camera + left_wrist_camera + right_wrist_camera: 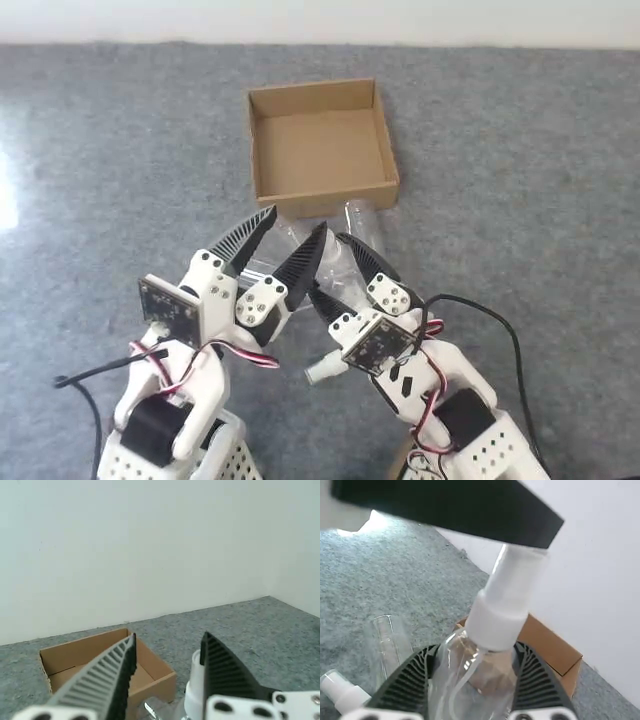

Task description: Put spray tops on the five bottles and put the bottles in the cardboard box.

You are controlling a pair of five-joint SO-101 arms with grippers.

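clamping a clear bottle [470, 680] near the cardboard box [325, 195], the right tool [476, 652] likely steadies it so the spray top [502, 605] seats; the left tool [169, 639] gapes wide, gripping nothing.

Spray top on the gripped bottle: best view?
Right wrist view: spray top close up, on the bottle held by the right gripper. Left wrist view: a white sliver. High view: left gripper hangs above it.
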